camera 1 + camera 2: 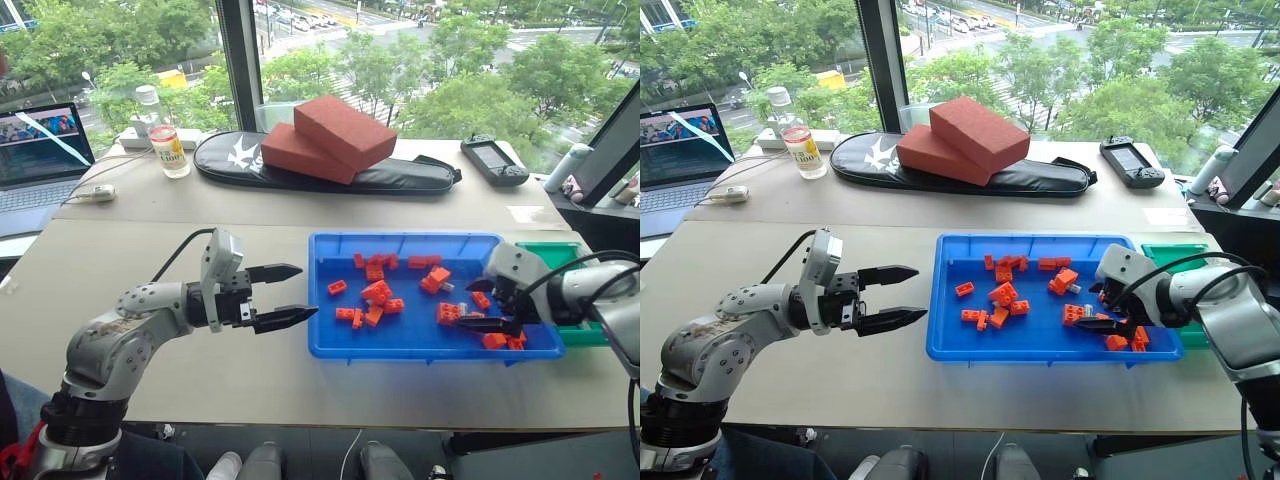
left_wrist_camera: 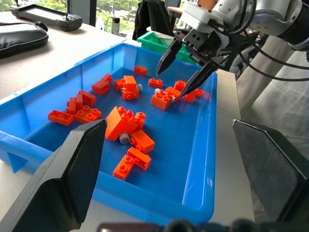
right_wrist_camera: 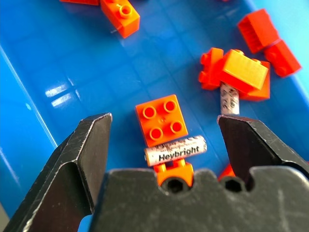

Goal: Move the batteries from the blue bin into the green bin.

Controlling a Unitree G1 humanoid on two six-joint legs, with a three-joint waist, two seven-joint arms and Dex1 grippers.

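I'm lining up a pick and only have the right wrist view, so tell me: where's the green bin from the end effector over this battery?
Observer: The green bin stands just past the blue bin's right end, beyond the right end effector.
Operator: Is the left arm in my way?
Observer: No. The left end effector is open and sits outside the blue bin's left wall.
Operator: Any batteries elsewhere?
Observer: One battery lies half under orange bricks near the middle of the bin.
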